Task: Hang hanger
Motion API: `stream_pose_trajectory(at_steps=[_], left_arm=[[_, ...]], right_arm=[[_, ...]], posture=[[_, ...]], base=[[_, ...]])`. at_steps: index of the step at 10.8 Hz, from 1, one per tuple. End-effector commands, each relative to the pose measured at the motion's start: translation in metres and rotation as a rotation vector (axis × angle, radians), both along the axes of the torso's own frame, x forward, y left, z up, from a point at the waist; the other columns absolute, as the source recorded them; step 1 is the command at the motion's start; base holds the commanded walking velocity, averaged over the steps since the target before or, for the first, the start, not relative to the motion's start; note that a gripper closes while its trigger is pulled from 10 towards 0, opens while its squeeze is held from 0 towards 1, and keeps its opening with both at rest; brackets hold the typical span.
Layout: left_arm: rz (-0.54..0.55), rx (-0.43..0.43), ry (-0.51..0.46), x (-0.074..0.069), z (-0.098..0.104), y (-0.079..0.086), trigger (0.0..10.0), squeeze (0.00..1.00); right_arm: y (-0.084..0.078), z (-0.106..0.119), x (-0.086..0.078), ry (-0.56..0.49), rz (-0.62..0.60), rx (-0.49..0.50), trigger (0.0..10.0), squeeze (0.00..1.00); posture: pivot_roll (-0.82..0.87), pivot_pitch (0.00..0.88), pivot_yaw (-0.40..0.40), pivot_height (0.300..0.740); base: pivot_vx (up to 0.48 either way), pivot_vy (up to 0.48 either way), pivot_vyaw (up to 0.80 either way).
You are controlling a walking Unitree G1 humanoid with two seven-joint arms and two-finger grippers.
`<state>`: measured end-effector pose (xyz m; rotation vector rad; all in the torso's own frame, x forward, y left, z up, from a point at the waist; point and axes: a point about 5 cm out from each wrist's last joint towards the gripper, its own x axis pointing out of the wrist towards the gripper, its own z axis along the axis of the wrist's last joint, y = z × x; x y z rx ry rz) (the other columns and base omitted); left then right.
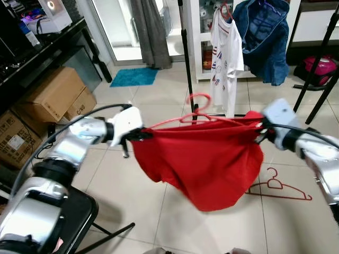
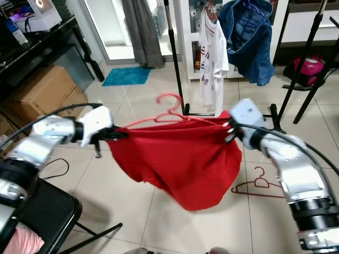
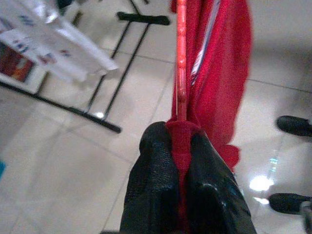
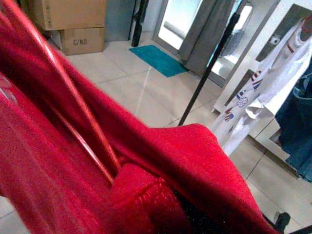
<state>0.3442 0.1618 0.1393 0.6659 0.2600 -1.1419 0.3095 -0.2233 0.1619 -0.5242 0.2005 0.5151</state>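
A red garment [image 1: 204, 159] hangs on a red hanger [image 1: 197, 108], held stretched between both arms above the tiled floor. My left gripper [image 1: 139, 135] is shut on the garment's left shoulder and hanger end; its black fingers [image 3: 156, 185] pinch red cloth. My right gripper [image 1: 259, 131] grips the right shoulder, its fingers buried in red fabric [image 4: 161, 195]. The hanger's hook sticks up in the middle. Behind stands a clothes rack pole [image 1: 186, 58] with a white shirt [image 1: 226, 53] and a blue jacket [image 1: 265, 37] hanging.
A second red hanger [image 1: 278, 188] lies on the floor at the right. Cardboard boxes [image 1: 53, 95] and a dark shelf stand at the left. A black chair [image 1: 69, 222] is near my left side. Black stand legs [image 1: 318, 79] rise at the right.
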Motion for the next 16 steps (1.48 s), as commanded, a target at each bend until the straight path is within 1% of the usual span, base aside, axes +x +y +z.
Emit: stream_pose_trajectory(at_steps=[1,2,3,4,5,6,7,9,10,11,12,13,14,15,16], left_arm=[[-0.049,0.031,0.012,-0.002,-0.003,-0.005,0.0,0.00],[-0.082,0.083,0.035,-0.005,-0.009,-0.005,0.0,0.00],[-0.068,0.136,0.039,-0.004,-0.013,-0.002,0.0,0.00],[-0.040,0.135,0.029,-0.001,-0.013,-0.001,0.0,0.00],[0.004,0.113,0.013,0.004,-0.010,-0.003,0.0,0.00],[0.035,0.096,0.004,0.006,-0.008,-0.003,0.0,0.00],[0.048,0.089,-0.003,0.007,-0.006,-0.002,0.0,0.00],[0.050,0.078,-0.022,0.009,-0.004,-0.002,0.0,0.00],[0.027,0.080,-0.016,0.007,-0.005,-0.005,0.0,0.00],[-0.003,0.086,0.000,0.004,-0.008,-0.008,0.0,0.00],[-0.015,0.097,0.011,0.002,-0.010,-0.010,0.0,0.00],[-0.015,0.101,0.015,0.002,-0.011,-0.010,0.0,0.00],[-0.001,0.111,0.011,0.003,-0.011,-0.008,0.0,0.00],[0.011,0.122,0.007,0.005,-0.010,-0.005,0.0,0.00],[0.018,0.126,0.005,0.005,-0.009,-0.003,0.0,0.00]], right_arm=[[0.020,0.005,-0.001,-0.026,0.067,0.009,0.0,0.00],[0.021,0.008,0.000,-0.038,0.060,-0.014,0.0,0.00],[0.021,0.011,0.001,-0.048,0.062,-0.065,0.6,0.00],[0.022,0.011,0.000,-0.047,0.071,-0.108,1.6,0.00],[0.025,0.009,-0.001,-0.036,0.083,-0.151,4.2,0.00],[0.027,0.006,-0.003,-0.008,0.083,-0.173,10.0,0.00],[0.027,0.004,-0.004,0.014,0.076,-0.172,10.0,1.00],[0.024,0.005,-0.004,0.035,0.063,-0.174,10.0,1.00],[0.021,0.006,-0.003,0.033,0.036,-0.173,10.0,1.00],[0.013,0.009,0.001,0.027,-0.020,-0.188,10.0,1.00],[0.006,0.013,0.003,0.017,-0.067,-0.232,10.0,1.00],[0.003,0.015,0.004,0.007,-0.073,-0.260,10.0,1.00],[0.002,0.018,0.003,-0.006,-0.049,-0.317,10.0,1.00],[0.000,0.020,0.002,-0.015,-0.030,-0.353,10.0,1.00],[-0.001,0.022,0.002,-0.022,-0.026,-0.367,10.0,1.00]], posture=[[-0.16,0.000,0.219,0.740],[-0.16,0.000,0.222,0.740],[-0.16,0.000,0.220,0.740],[-0.16,0.000,0.219,0.740],[-0.16,0.000,0.218,0.740],[-0.16,0.000,0.219,0.740],[-0.16,0.000,0.219,0.740],[-0.16,0.000,0.216,0.740],[-0.16,0.000,0.215,0.740],[-0.16,0.000,0.214,0.740],[-0.16,0.000,0.213,0.740],[-0.16,0.000,0.211,0.740],[-0.16,0.000,0.208,0.740],[-0.16,0.000,0.208,0.740],[-0.16,0.000,0.209,0.740]], base=[[0.000,0.000,0.00],[0.000,0.000,0.00],[0.000,0.000,0.00],[0.000,0.000,0.00],[0.000,0.000,0.00],[0.000,0.000,0.00],[0.000,0.000,0.00],[0.000,0.000,0.00],[0.000,0.000,0.00],[0.000,0.000,0.00],[0.000,0.000,0.00],[0.000,0.000,0.00],[0.000,0.000,0.00],[0.000,0.000,0.00],[0.000,0.000,0.00]])
